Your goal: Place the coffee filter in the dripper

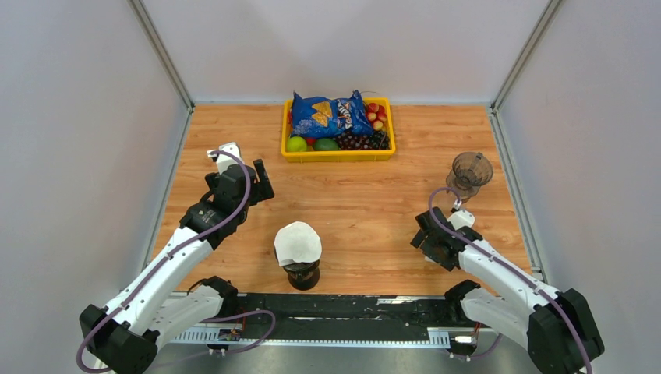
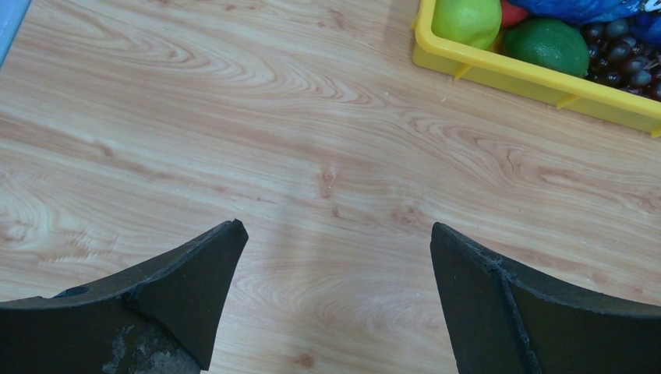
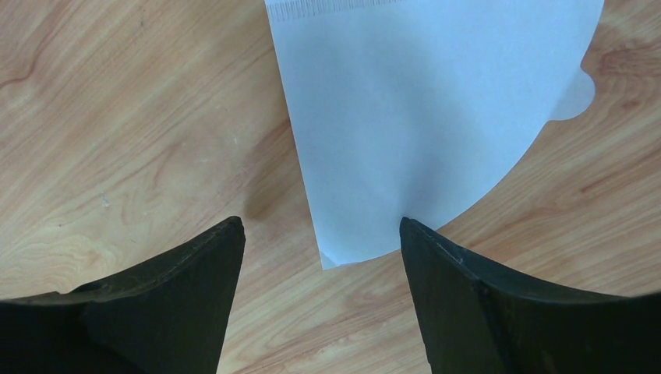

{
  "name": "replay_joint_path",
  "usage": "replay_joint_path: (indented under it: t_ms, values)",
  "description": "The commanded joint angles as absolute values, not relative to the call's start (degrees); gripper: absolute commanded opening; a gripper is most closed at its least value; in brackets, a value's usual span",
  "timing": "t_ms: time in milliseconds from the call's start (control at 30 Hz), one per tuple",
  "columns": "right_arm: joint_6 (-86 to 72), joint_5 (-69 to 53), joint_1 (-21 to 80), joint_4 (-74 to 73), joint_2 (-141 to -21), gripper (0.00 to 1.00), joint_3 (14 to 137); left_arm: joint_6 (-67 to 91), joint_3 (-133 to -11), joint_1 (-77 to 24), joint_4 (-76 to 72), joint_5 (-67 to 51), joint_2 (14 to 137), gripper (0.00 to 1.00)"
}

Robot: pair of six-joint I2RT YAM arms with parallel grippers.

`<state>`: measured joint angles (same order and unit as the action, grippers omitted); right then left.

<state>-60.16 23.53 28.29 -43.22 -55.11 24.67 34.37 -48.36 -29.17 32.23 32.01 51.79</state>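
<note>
Chip bag (image 1: 331, 114) lettering can't be read. Left claw (image 2: 335, 230) is spread over bare desk (image 2: 195, 117), right claw (image 3: 319, 224) spread at coffee filter (image 3: 421, 109) edge.

The worktop (image 1: 366, 202) is wide open on the near side of the yellow basket (image 1: 338, 153). Further out that way lies the white filter (image 1: 297, 243). Right of the basket stands the dripper (image 1: 471, 171).
</note>
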Motion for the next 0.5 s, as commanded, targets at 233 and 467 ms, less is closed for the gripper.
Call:
replay_joint_path:
  t_ms: [233,467]
  values:
    - [-54.0,10.6,29.5,-33.3,-65.5,0.64,24.5,34.7,-48.5,-28.9,31.3,32.4,51.2,1.00]
    - [-55.7,12.3,36.6,-33.3,-72.8,0.54,27.9,34.8,-48.5,-28.9,31.3,32.6,50.9,1.00]
